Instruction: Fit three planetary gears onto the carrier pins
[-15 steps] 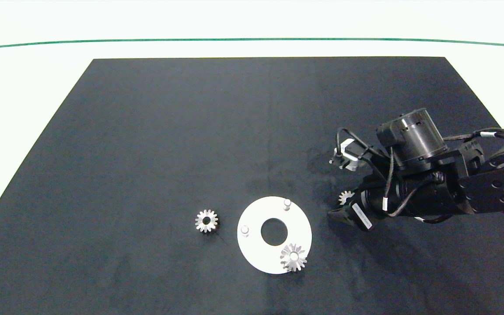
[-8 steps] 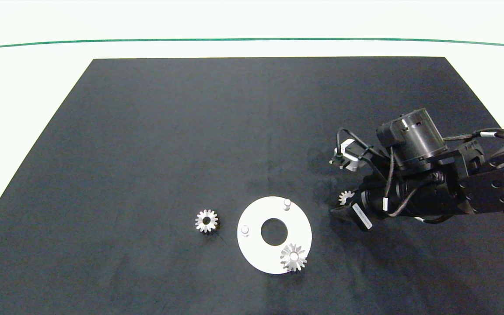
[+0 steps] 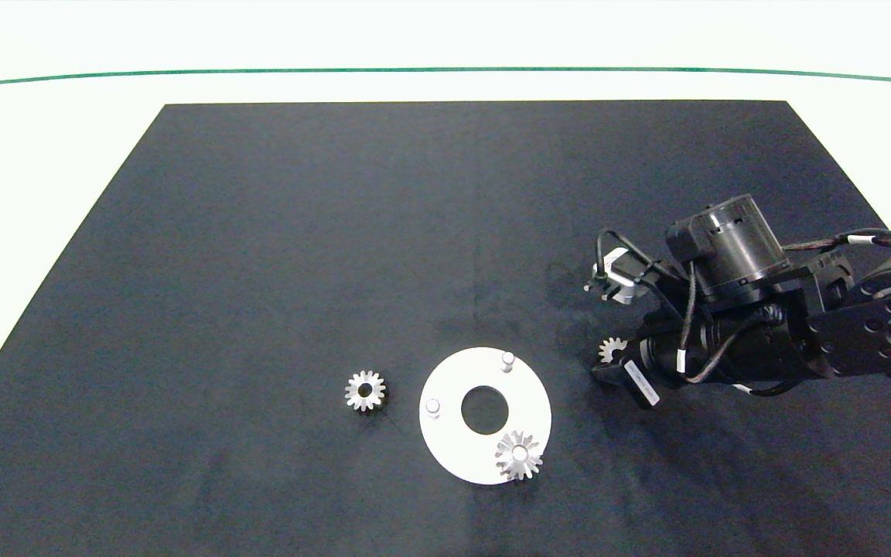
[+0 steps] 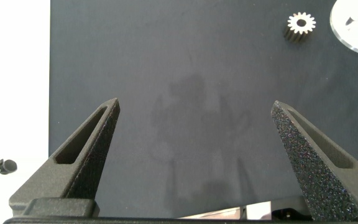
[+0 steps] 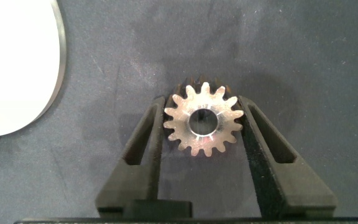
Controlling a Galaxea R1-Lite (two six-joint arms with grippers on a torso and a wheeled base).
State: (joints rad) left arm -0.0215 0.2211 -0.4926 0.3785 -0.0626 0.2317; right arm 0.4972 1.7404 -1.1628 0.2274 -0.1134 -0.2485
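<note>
A white disc (image 3: 453,449) lies on the black mat with three carrier pins. Two pins (image 3: 507,360) (image 3: 432,405) stand bare, and a silver planetary gear (image 3: 519,455) sits on the third. A second gear (image 3: 365,391) lies loose on the mat just left of the disc. A third gear (image 5: 202,121) is right of the disc, between the fingers of my right gripper (image 5: 202,127), which touch its teeth on both sides. This gear (image 3: 612,350) peeks out from under the arm in the head view. My left gripper (image 4: 195,104) hangs open over bare mat, far from the loose gear (image 4: 301,25).
The black mat (image 3: 337,232) covers most of the white table, whose bare surface (image 4: 11,74) begins beside the left gripper. A green line (image 3: 445,70) runs along the far side. The disc's edge (image 5: 17,68) lies close beside the held gear.
The right gripper's tip has drawn slightly to the right around the gear. The gear, the disc and the other gears stay where they were.
</note>
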